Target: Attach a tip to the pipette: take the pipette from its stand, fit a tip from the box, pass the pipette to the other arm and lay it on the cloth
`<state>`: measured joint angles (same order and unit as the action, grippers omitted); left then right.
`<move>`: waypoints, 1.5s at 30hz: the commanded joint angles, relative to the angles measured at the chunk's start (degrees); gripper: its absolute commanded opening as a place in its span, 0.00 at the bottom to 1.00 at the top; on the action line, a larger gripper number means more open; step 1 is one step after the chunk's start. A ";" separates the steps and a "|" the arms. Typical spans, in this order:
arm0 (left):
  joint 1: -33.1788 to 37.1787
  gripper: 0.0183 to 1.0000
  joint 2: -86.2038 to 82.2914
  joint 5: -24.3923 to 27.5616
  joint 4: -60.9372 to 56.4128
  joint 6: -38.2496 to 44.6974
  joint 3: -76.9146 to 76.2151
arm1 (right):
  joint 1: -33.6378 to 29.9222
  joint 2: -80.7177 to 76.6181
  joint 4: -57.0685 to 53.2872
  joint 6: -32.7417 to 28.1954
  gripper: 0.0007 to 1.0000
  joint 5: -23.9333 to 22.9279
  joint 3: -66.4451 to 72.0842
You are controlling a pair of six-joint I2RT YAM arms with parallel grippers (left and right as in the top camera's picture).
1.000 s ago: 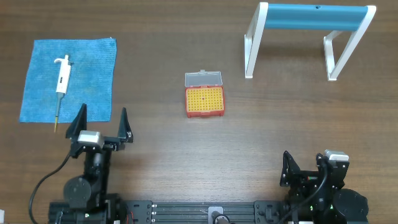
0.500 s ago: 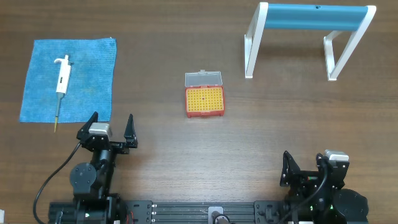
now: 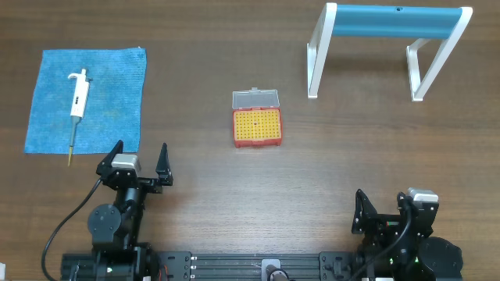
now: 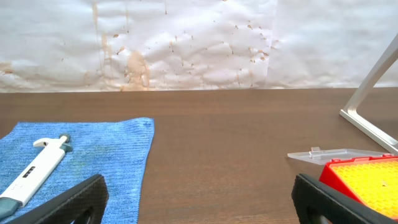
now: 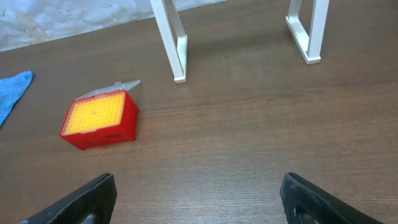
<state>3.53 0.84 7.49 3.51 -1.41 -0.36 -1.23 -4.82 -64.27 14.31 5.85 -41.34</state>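
A white pipette (image 3: 78,95) with a yellowish tip (image 3: 70,152) lies on the blue cloth (image 3: 109,117) at the far left; the tip end reaches past the cloth's near edge. In the left wrist view the pipette (image 4: 34,177) rests on the cloth (image 4: 106,155). The red tip box (image 3: 256,127) with its clear lid open sits mid-table, also as the box (image 4: 367,180) and the box (image 5: 99,119). My left gripper (image 3: 134,164) stands open near the cloth's near right corner, holding nothing. My right gripper (image 3: 394,204) is open at the near right, empty.
The pipette stand (image 3: 391,31), white legs with a blue top bar, stands at the far right with nothing on it. Its legs (image 5: 177,43) show in the right wrist view. Bare wooden tabletop lies between box and grippers.
My left gripper pulled back from the cloth's near edge toward its base and to the right over the first half second, then held still. The pipette and right arm stayed put.
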 commanded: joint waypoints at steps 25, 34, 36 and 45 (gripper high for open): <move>-0.17 0.95 -0.66 -1.05 0.59 0.15 0.04 | -0.44 1.03 63.17 -12.07 0.86 -6.45 40.35; -0.17 0.95 -0.66 -1.07 0.59 0.13 0.04 | -0.31 4.87 60.35 -12.02 0.86 -6.27 41.11; -0.17 0.95 -0.63 -1.05 0.59 0.15 0.04 | -0.31 4.79 60.26 -12.00 0.86 -6.05 41.11; -0.17 0.95 -0.66 -1.07 0.61 0.13 0.04 | -0.31 4.76 60.24 -12.02 0.86 -6.08 41.11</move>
<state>3.53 0.71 7.27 3.62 -1.39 -0.38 -1.23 -0.69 -4.14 3.27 -0.34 -0.71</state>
